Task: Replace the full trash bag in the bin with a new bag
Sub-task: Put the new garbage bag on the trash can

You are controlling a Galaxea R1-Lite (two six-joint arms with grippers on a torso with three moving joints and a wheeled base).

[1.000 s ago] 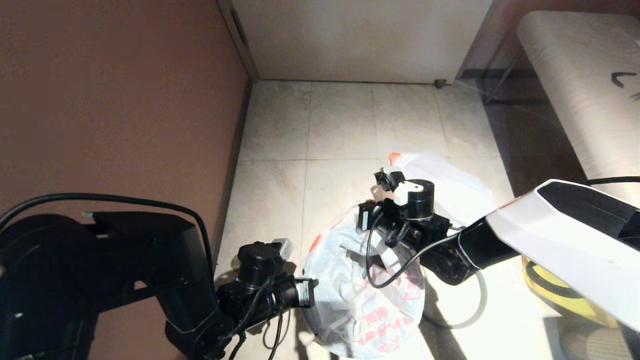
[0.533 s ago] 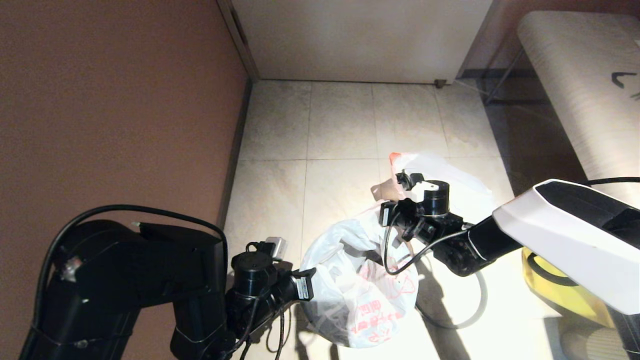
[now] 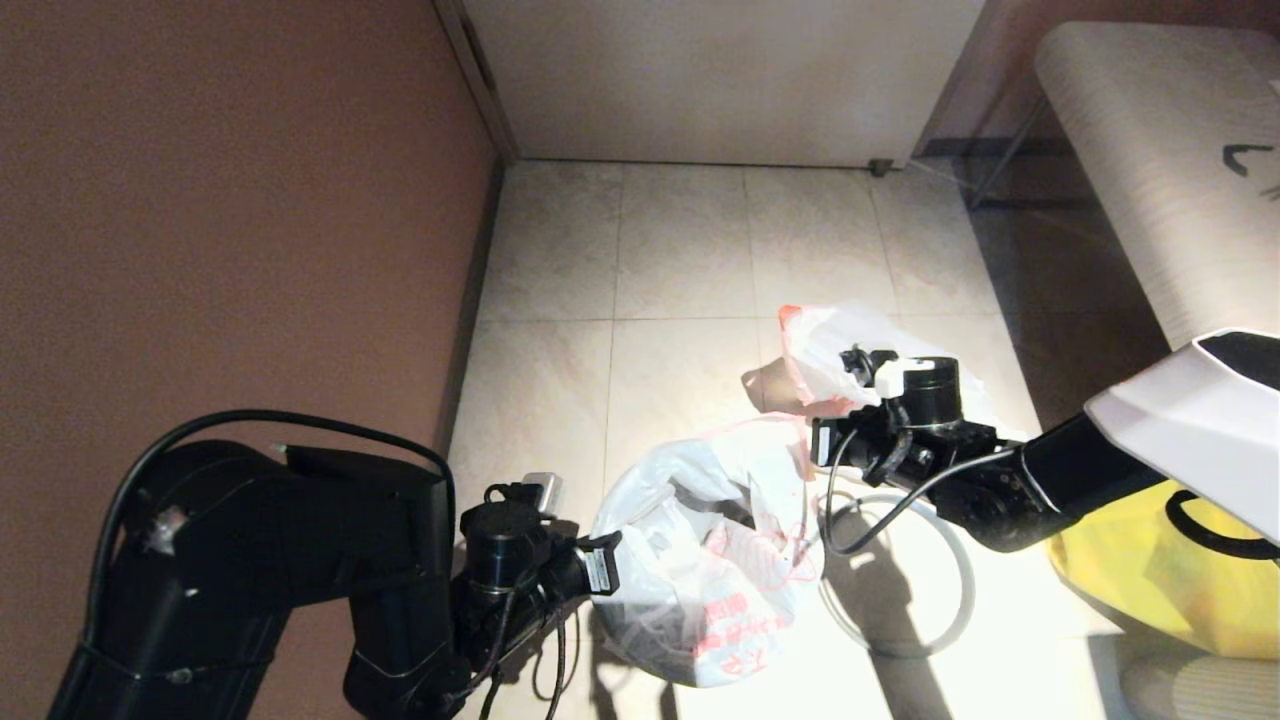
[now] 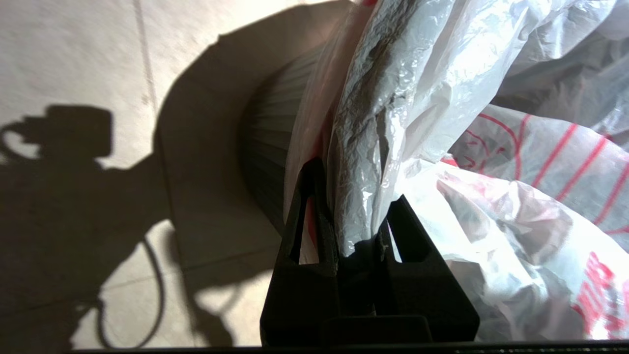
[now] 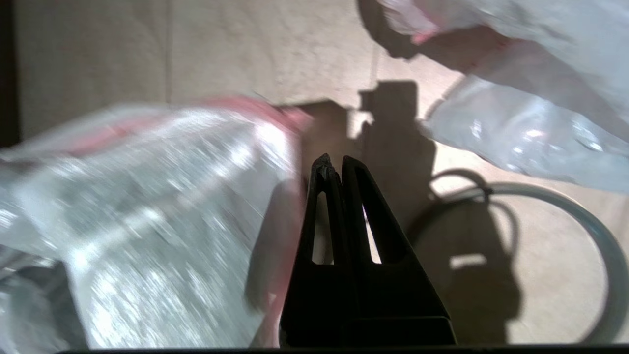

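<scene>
The thin translucent white plastic bag with the red line drawing (image 3: 715,560) sits draped over the small round black waste bin (image 3: 650,655), near the bottom of the head view, its pink-red edge raised toward the right. The left end effector (image 4: 356,209) is clamped on a gathered fold of this bag at the bin's left side. The right end effector (image 5: 336,164) hangs just right of the bag's raised edge with its fingers pressed together, holding nothing. Under it a thin grey hoop (image 3: 955,590) lies flat on the tiled floor (image 3: 680,250). Beyond it lies the nearly plain white plastic bag with a pink-red tip (image 3: 835,350); a large yellow bag (image 3: 1150,570) rests at far right. Open tile stretches toward the far wall.
</scene>
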